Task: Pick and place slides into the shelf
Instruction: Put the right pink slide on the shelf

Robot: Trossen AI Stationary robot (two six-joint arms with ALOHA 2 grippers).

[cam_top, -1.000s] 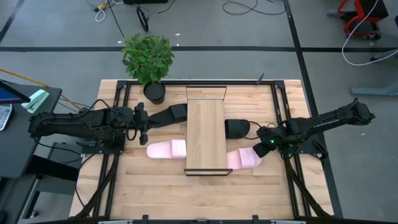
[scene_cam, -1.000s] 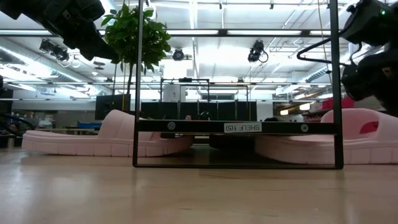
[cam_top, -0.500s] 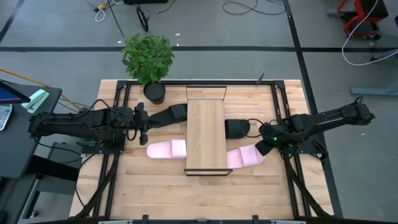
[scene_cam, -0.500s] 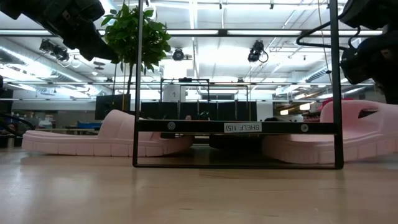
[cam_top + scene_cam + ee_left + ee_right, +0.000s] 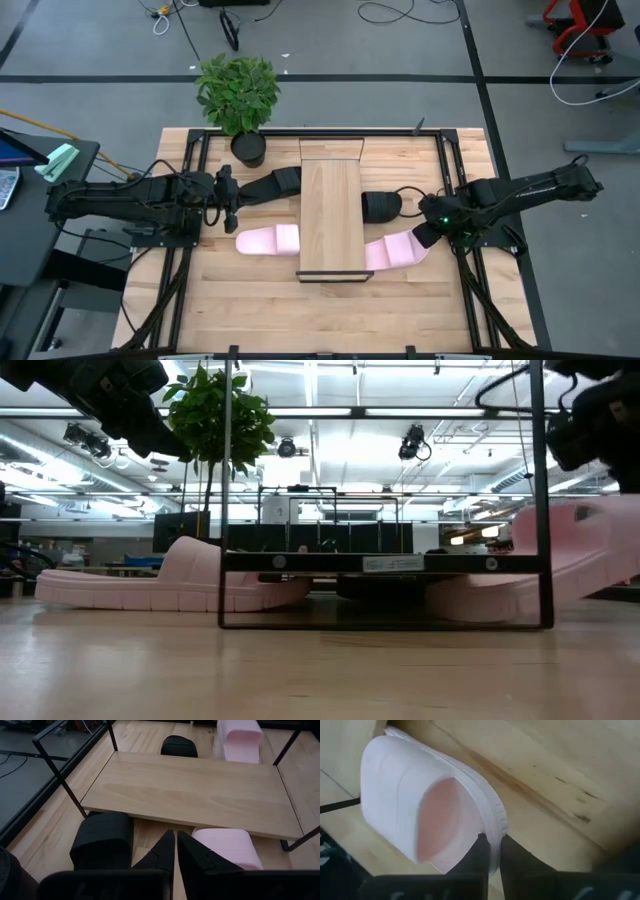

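Note:
The shelf (image 5: 330, 215) stands mid-table, its light wood top up. Two slides lie at its left, partly under it: a black one (image 5: 270, 184) and a pale pink one (image 5: 262, 240). Another black slide (image 5: 381, 207) pokes out at its right. My right gripper (image 5: 428, 236) is shut on the second pink slide (image 5: 395, 252), which also shows in the low view (image 5: 520, 585). My left gripper (image 5: 175, 851) hovers shut above the table left of the shelf, between the left black slide (image 5: 102, 837) and the left pink slide (image 5: 225, 845), touching nothing. My right gripper pinches the pink slide's sole rim (image 5: 492, 832) between its two fingers, at the end beside the wide strap. The fingers (image 5: 479, 851) come steeply from above. That end (image 5: 590, 535) is raised off the table; the slide tilts, its other end (image 5: 450, 605) down under the shelf.
A potted plant (image 5: 240, 95) stands at the table's far edge, left of the shelf. Black frame rails (image 5: 180, 290) run along the table's left and right sides. Bare wood (image 5: 320, 315) lies between the shelf and the near edge.
My right gripper has risen, still shut on the pink slide. The slide's held end has come up off the table while its other end stays down under the shelf, so the slide now tilts.

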